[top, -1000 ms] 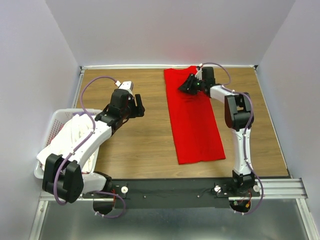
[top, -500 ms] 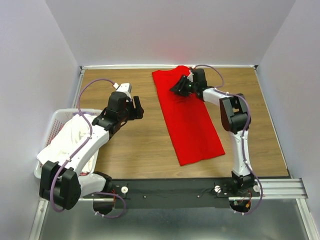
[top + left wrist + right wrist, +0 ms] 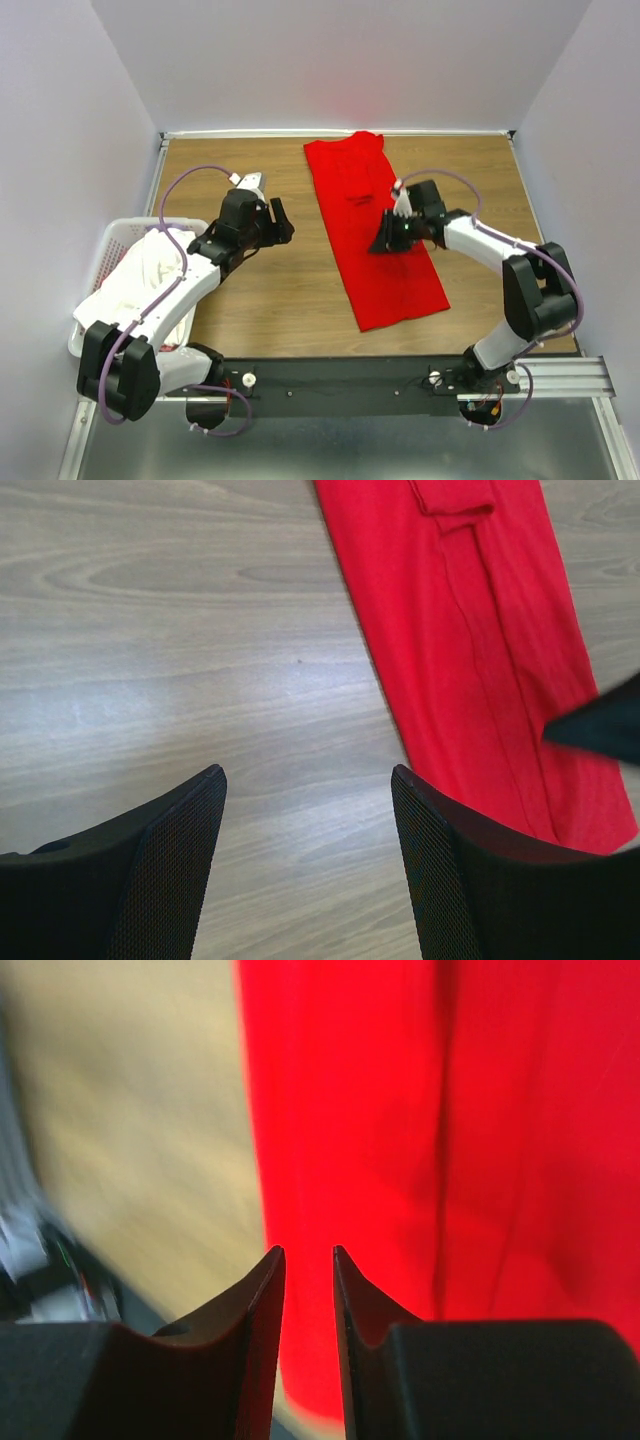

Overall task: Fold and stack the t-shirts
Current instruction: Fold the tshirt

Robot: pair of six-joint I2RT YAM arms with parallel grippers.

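L jaws wide; R jaws slightly apart.

The right gripper [image 3: 385, 242] has left the far end of the red t-shirt [image 3: 350, 190] and now hovers over the shirt's middle. The shirt's far end has slid left, so the shirt lies slanted. The left gripper [image 3: 278, 222], left of the shirt, has shifted a little.

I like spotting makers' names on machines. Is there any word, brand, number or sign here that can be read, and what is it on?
No readable text in any of the three views.
Red t-shirt: plain, no print or tag showing.
White laundry basket and the white cloth in it: no lettering visible.
Left arm and right arm: no legible label or number.
Wooden table: bare of marks.
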